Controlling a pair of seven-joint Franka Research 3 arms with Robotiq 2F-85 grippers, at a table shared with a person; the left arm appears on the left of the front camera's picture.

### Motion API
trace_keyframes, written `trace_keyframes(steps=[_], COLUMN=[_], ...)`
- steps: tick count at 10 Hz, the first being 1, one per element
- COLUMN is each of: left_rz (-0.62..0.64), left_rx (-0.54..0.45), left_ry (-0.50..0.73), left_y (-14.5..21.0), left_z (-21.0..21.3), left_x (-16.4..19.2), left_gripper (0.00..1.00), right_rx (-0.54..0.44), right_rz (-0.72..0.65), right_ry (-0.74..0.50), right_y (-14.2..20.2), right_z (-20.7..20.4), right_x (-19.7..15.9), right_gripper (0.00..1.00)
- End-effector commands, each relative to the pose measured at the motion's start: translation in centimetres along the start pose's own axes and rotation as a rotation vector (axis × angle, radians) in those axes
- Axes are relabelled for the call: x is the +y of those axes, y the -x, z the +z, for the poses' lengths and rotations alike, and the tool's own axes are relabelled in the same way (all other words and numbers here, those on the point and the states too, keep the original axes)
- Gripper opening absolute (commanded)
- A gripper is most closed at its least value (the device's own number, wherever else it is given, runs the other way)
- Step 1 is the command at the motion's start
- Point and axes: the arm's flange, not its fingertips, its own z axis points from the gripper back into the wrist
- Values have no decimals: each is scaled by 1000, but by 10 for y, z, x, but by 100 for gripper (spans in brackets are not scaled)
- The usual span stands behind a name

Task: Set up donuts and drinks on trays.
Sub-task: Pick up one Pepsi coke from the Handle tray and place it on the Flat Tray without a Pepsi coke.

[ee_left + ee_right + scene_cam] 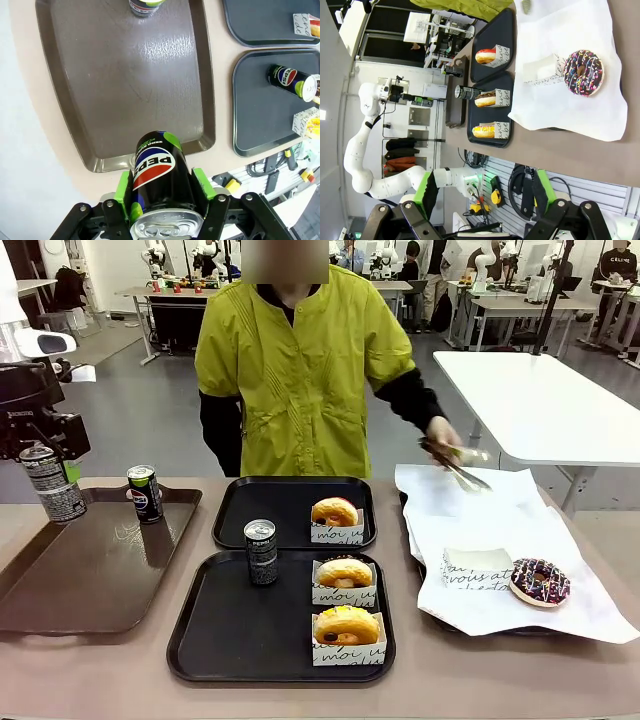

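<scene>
Clamping drink: left end effector | right end effector: apart | brown tray nearby

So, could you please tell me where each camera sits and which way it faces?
Front view: fixed between the arms, facing across the table at the person in yellow-green; left pincer grips a slim black drink can.
Left wrist view: on that wrist, looking down past the gripped can onto the glossy brown tray.
Right wrist view: on that wrist, rolled sideways, over the white paper and sprinkled chocolate donut; right pincer open.
Shared: all three show the near matte black rectangular plastic tray.
</scene>
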Motion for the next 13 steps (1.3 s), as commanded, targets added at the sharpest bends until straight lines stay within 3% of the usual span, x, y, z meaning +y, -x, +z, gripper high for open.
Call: trace_keyframes(steps=[1, 5, 9, 11, 12, 13], left_rz=[-34, -124, -240, -283, -307, -315], left_rx=[-16, -59, -60, -63, -26, 49], left_ry=[-26, -138, -147, -87, -54, 7], left_y=[-11, -56, -122, -143, -126, -80], left_z=[5, 20, 9, -6, -7, 3], left_x=[-12, -71, -122, -133, -118, -83], left_gripper=[59, 59, 59, 59, 59, 59], right_rx=[-3, -3, -3, -3, -3, -3], right_rz=[16, 16, 16, 16, 16, 16], right_ry=[-19, -19, -19, -19, -19, -19], right_y=[-1, -1, -1, -1, -1, -1], right_z=[0, 0, 0, 0, 0, 0], right_x=[0, 0, 0, 0, 0, 0], right_gripper=[100, 100, 100, 100, 100, 100])
